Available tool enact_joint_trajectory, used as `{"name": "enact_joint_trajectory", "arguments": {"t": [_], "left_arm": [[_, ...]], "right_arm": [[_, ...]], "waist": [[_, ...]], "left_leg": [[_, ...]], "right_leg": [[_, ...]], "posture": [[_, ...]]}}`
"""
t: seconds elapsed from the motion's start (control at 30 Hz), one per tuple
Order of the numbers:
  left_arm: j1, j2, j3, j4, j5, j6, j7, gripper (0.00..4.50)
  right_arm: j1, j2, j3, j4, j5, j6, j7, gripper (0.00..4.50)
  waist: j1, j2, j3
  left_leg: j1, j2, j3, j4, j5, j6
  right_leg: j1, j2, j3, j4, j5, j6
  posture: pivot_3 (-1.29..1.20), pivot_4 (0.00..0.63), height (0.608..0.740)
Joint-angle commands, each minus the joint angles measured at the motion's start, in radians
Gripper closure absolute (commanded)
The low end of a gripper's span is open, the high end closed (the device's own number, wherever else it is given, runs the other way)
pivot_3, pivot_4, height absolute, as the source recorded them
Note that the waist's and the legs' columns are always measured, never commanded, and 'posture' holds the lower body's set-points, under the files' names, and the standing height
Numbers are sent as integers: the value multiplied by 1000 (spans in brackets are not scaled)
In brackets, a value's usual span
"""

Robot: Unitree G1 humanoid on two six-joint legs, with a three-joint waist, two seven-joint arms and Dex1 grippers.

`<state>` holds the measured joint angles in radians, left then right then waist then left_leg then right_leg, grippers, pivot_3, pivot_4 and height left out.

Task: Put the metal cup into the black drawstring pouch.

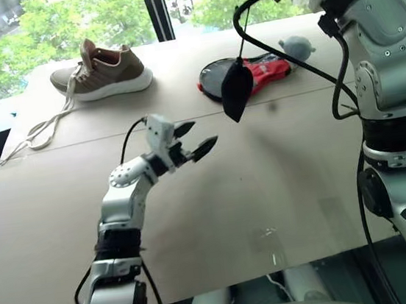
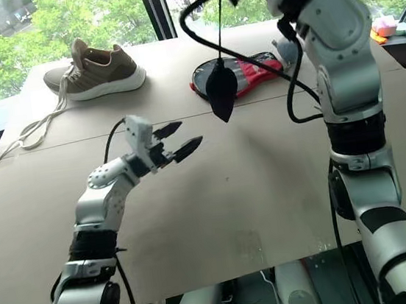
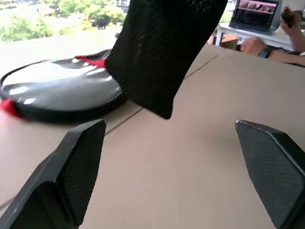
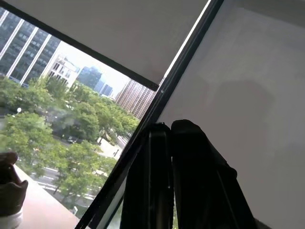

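Two black fingers of the left gripper (image 1: 195, 139) stand spread wide and empty, low over the bare table (image 1: 281, 187). Beyond them the black drawstring pouch (image 1: 237, 88) hangs in mid-air with its long axis vertical, a bottom corner pointing down, on a thin cord running up to the raised right gripper (image 4: 172, 143), whose fingers are pressed together. Just behind the pouch lies a black-and-red paddle-shaped case (image 1: 260, 71). A brown sneaker (image 1: 104, 73) sits farther left, near the window.
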<state>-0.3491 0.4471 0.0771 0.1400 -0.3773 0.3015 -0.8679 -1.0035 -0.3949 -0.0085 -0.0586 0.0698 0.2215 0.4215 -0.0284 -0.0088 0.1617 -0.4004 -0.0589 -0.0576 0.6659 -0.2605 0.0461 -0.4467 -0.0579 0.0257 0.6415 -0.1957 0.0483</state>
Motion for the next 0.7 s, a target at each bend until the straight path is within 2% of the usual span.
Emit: {"name": "enact_joint_trajectory", "arguments": {"t": [0.03,0.1,0.17,0.23,0.3,0.33,0.43,0.5,0.6,0.7], "left_arm": [[218,149,68,-144,-67,62,-134,30],[316,214,134,-166,-94,67,-159,30],[347,239,161,-172,-101,56,-147,30],[380,265,201,-189,-117,73,-144,30],[406,276,204,-224,-115,81,-140,0],[416,270,196,-250,-118,87,-132,0],[445,262,178,-303,-114,86,-122,0],[467,259,172,-337,-118,99,-114,0],[482,246,171,-380,-135,124,-88,0],[488,223,152,-430,-113,94,-55,0]], "right_arm": [[115,-64,-23,-126,23,62,54,4500],[201,-88,-54,-191,72,136,76,4500],[241,-106,-67,-227,98,179,85,4500],[390,-187,-73,-278,127,227,172,4500],[533,-268,-83,-304,147,245,257,3833],[604,-302,-96,-307,163,244,292,3638],[777,-375,-130,-325,219,233,397,2172],[902,-412,-167,-332,265,228,469,1433],[1004,-409,-225,-296,309,179,511,1433],[1048,-354,-296,-181,345,82,526,1433]], "waist": [[-3,0,0],[-4,0,0],[1,4,1],[10,3,0],[24,-3,-4],[25,-3,-4],[28,0,-2],[29,0,-2],[26,1,-2],[25,0,-2]], "left_leg": [[-1,0,0,0,0,0],[0,0,-1,-1,0,0],[1,1,0,-2,0,0],[2,0,0,-2,-3,4],[4,1,-4,-1,-3,5],[5,2,-7,-1,-3,5],[6,2,-6,-1,-3,5],[6,2,-6,0,-3,5],[6,3,-6,0,-3,6],[8,4,-5,0,-3,6]], "right_leg": [[0,0,0,-1,0,0],[0,-1,0,-1,0,0],[0,-4,-1,-2,-1,-1],[1,-4,-2,0,1,-2],[5,-4,-7,-2,1,-4],[9,-4,-12,-5,1,-4],[13,-4,-10,-10,1,-4],[14,-5,-10,-12,1,-4],[14,-4,-10,-13,1,-4],[15,-3,-11,-13,1,-4]], "posture": [[0,150,740],[0,150,740],[0,150,740],[0,150,740],[0,150,740],[0,150,740],[0,150,740],[0,150,740],[0,150,740],[0,150,740]]}}
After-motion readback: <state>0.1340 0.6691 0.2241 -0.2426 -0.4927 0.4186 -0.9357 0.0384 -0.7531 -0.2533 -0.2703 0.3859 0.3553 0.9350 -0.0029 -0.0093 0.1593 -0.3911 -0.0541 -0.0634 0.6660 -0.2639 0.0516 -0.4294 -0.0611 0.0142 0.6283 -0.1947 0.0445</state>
